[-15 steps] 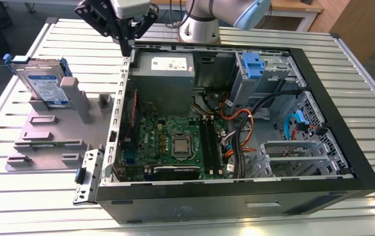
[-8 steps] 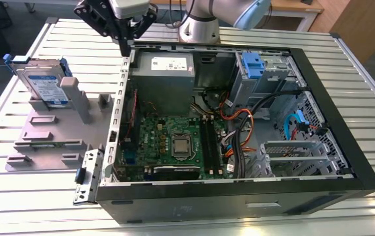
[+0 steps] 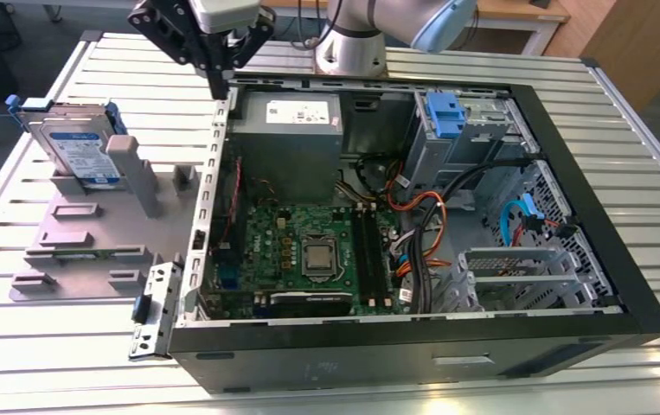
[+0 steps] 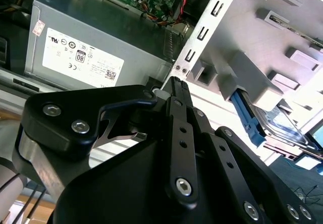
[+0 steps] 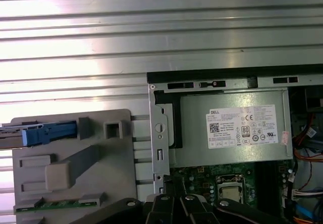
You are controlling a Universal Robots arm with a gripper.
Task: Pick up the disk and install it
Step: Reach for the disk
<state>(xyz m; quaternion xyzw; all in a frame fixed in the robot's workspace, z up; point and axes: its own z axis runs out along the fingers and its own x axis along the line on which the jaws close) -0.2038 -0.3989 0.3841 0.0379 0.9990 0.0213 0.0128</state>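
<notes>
The end effector (image 3: pixel 216 92) hangs above the rim of the open computer case (image 3: pixel 606 173). It sits at the corner where the side wall meets the power supply (image 3: pixel 289 130). In the second wrist view its fingers (image 4: pixel 174 90) run together into one narrow tip with nothing between them, so it looks clenched and empty. The disk (image 3: pixel 76 149) is not yet picked up. It stands on edge in a slot of the grey holder (image 3: pixel 87 246), which lies on the slatted worktop (image 3: pixel 29 346) outside the case. In the exterior view the disk is on the left of the end effector and clearly apart from it. Its labelled face is turned toward that camera, and a blue bracket (image 3: pixel 21 102) runs along its side. The first wrist view shows the disk's thin edge and the blue bracket (image 5: pixel 49 133) poking out of the holder. The disk is probably a stiff, fairly dense metal block that will not flex or sag. Its bare silver faces look smooth and may slip under a light squeeze, and a knock or a drop could harm it. The best hold seems to be across the two broad flat faces, near the exposed top edge that stands free of the holder. The grip should be centred so the weight does not swing, and it should stay off the thin plastic bracket, which may bend or pop loose.
</notes>
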